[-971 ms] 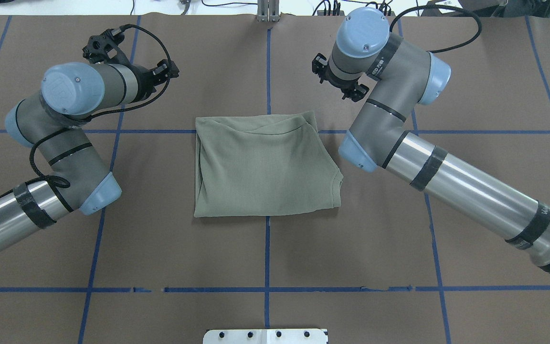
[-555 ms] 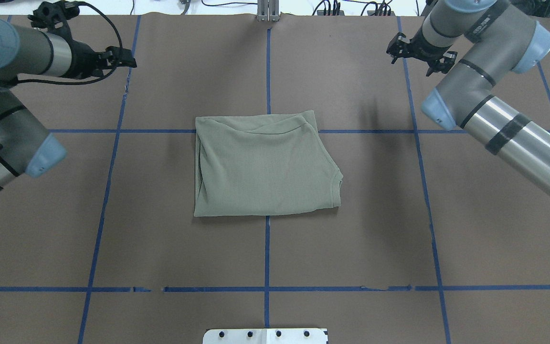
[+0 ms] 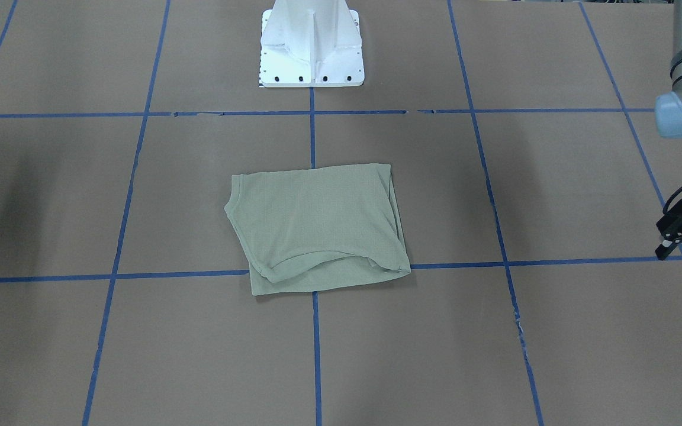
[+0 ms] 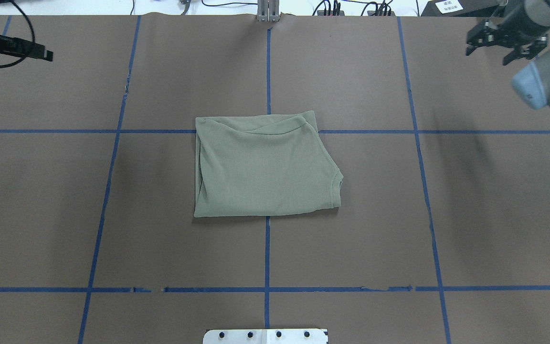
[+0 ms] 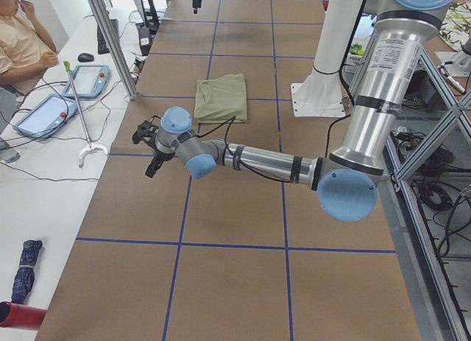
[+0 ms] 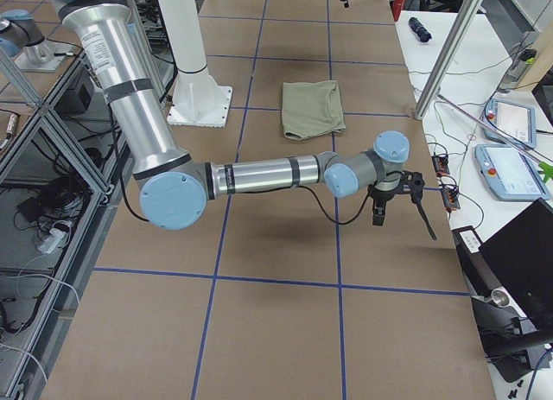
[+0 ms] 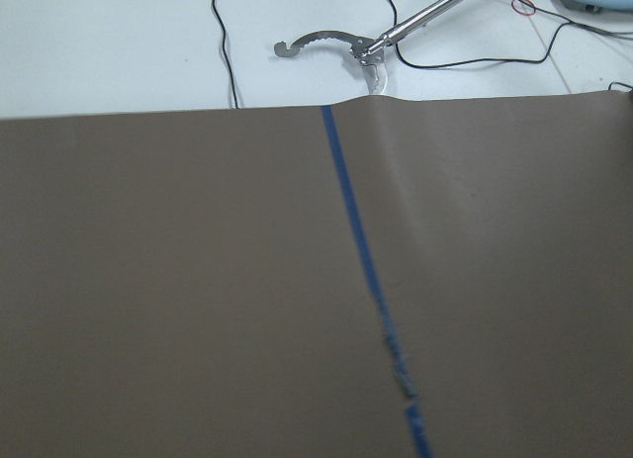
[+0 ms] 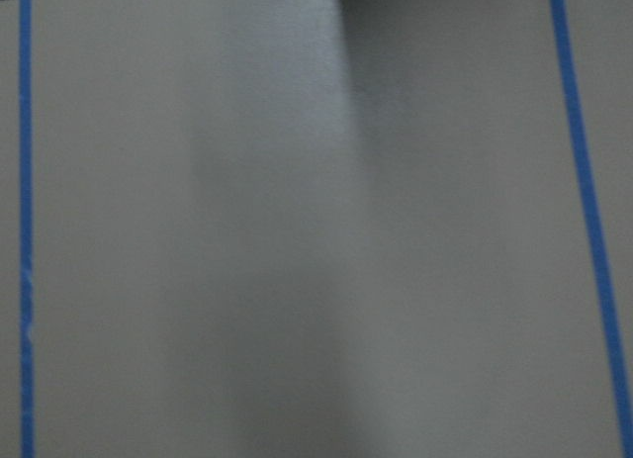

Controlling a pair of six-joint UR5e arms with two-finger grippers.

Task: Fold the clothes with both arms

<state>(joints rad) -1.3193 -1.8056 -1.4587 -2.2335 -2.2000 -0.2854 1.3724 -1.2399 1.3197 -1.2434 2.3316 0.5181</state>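
Left arm [image 5: 272, 163], right arm [image 6: 259, 174] extended outward to opposite sides; left gripper [image 4: 42, 53], right gripper [image 4: 489, 55] spread, empty.

No legible text, brand or number anywhere. White label [image 4: 449, 5] on dark box [image 4: 430, 8] beyond surface's [image 4: 351, 239] far edge: characters too small.

A brown paper-covered worktop [image 4: 160, 239], ruled into squares by blue tape lines [image 4: 268, 71], carries a sage-green knit shirt [image 4: 263, 167] folded into a rough rectangle, lying flat at its middle. A white metal pedestal base [image 3: 311, 53] stands midway along the robot-side edge.
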